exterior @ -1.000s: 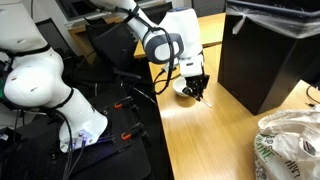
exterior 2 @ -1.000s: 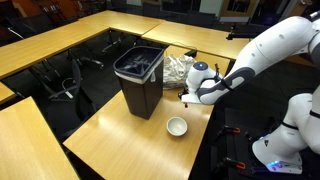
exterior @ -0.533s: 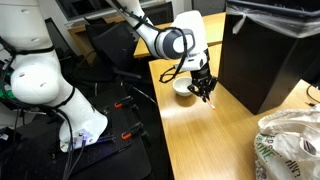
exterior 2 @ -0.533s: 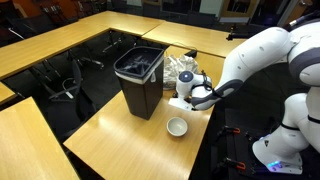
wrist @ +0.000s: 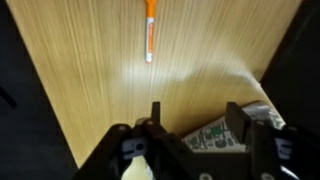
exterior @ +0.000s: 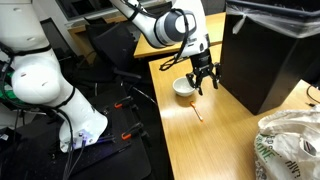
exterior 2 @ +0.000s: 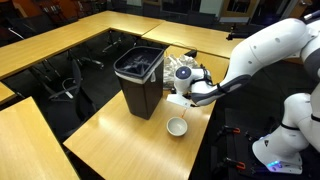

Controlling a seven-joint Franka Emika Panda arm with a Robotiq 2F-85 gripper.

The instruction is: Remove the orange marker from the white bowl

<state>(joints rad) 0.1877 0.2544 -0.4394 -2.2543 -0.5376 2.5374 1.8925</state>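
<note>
The orange marker (wrist: 149, 30) lies flat on the wooden table, clear of the bowl; in an exterior view it shows as a thin orange line (exterior: 197, 111) just beside the bowl. The white bowl (exterior: 184, 90) (exterior 2: 177, 126) stands near the table's edge, with nothing showing inside it. My gripper (exterior: 203, 80) (wrist: 195, 118) hangs open above the table next to the bowl, with nothing between its fingers. In the wrist view the marker lies well beyond the fingertips (wrist: 155, 112).
A tall black bin (exterior: 265, 50) (exterior 2: 140, 80) stands on the table close beside the gripper. A crumpled printed plastic bag (exterior: 290, 145) (exterior 2: 180, 65) lies further along the table. The table's edge runs just beside the bowl, with dark floor and cables below.
The gripper was shut on the marker beside the bowl. It has since opened and risen, and the marker now lies on the table.
</note>
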